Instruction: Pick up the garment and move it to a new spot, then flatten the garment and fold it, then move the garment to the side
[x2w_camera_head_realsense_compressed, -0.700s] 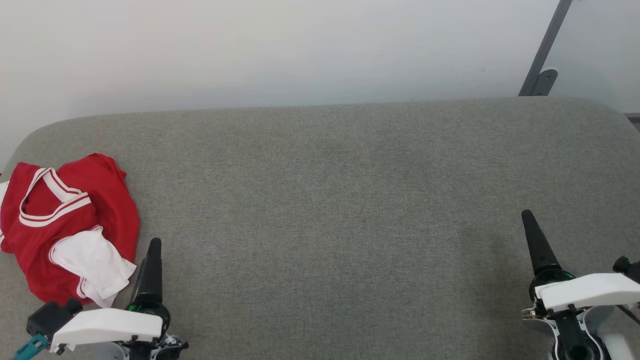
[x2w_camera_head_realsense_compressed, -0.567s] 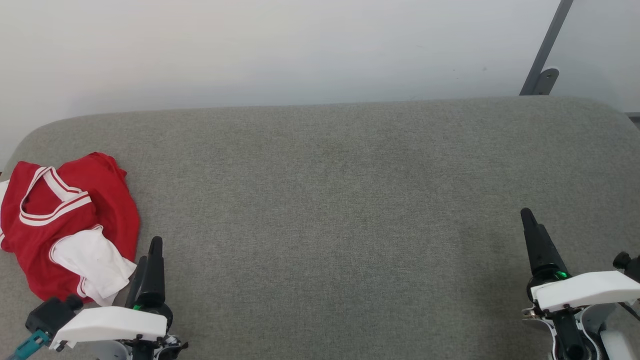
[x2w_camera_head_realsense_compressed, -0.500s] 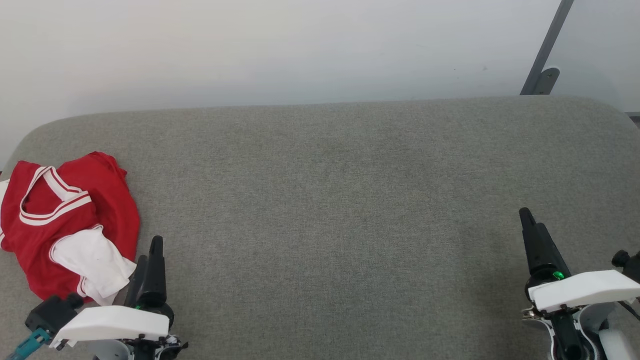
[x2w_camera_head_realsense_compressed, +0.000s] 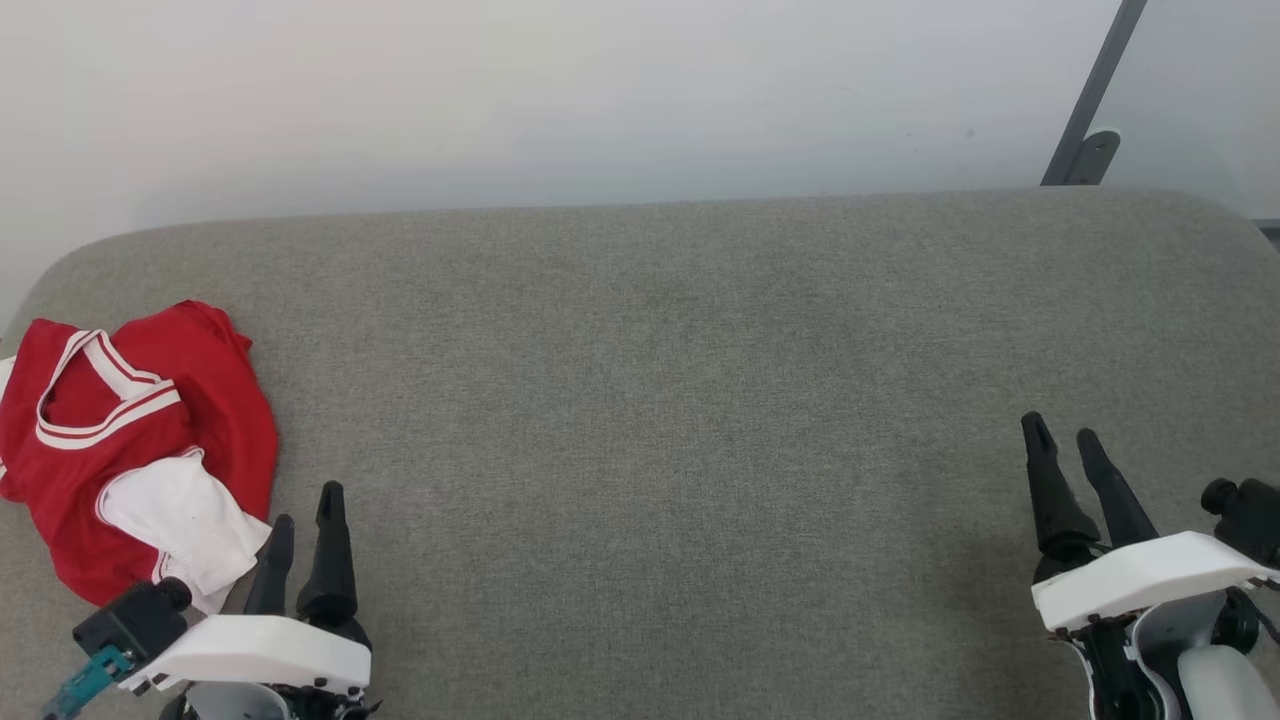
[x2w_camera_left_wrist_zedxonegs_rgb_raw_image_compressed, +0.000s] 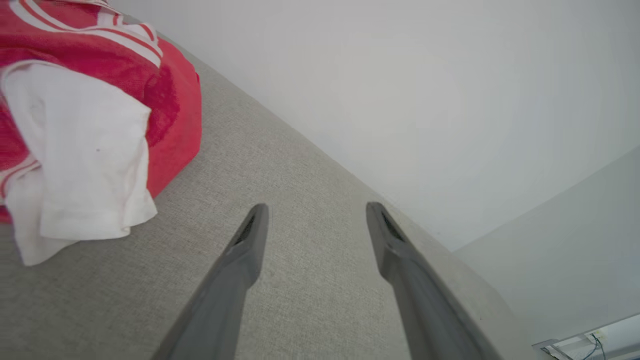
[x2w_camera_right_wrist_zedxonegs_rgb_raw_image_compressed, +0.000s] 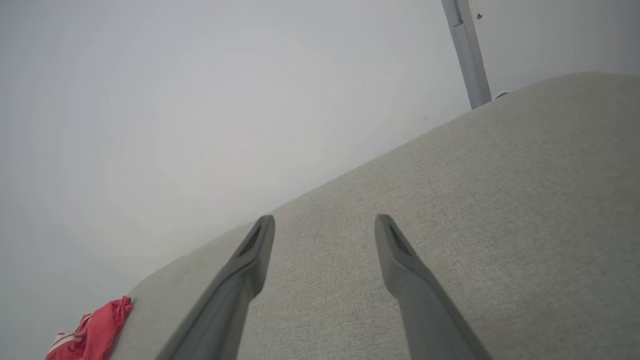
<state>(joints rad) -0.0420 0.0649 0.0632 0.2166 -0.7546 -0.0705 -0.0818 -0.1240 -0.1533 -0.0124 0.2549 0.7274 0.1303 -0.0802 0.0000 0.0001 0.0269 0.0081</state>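
Note:
The garment (x2w_camera_head_realsense_compressed: 130, 440) lies crumpled at the far left of the grey cushioned surface (x2w_camera_head_realsense_compressed: 680, 380), red with a striped collar and a white sleeve folded on top. My left gripper (x2w_camera_head_realsense_compressed: 305, 505) stands open just right of its white sleeve, apart from the cloth, holding nothing. In the left wrist view the garment (x2w_camera_left_wrist_zedxonegs_rgb_raw_image_compressed: 85, 115) lies at the upper left, left of the open left gripper (x2w_camera_left_wrist_zedxonegs_rgb_raw_image_compressed: 315, 210). My right gripper (x2w_camera_head_realsense_compressed: 1060, 435) is open at the lower right, far from the shirt. The right wrist view has the garment (x2w_camera_right_wrist_zedxonegs_rgb_raw_image_compressed: 95, 332) small at the lower left, beyond the empty right gripper (x2w_camera_right_wrist_zedxonegs_rgb_raw_image_compressed: 325, 222).
A pale wall (x2w_camera_head_realsense_compressed: 560, 90) runs behind the surface. A grey metal post with a foot (x2w_camera_head_realsense_compressed: 1085, 110) stands at the back right. The surface's rounded corners (x2w_camera_head_realsense_compressed: 60, 270) curve off at the back left and back right.
Both grippers have stayed open. The left gripper has shifted slightly right and down in the view; the right one has edged left. The garment has not moved.

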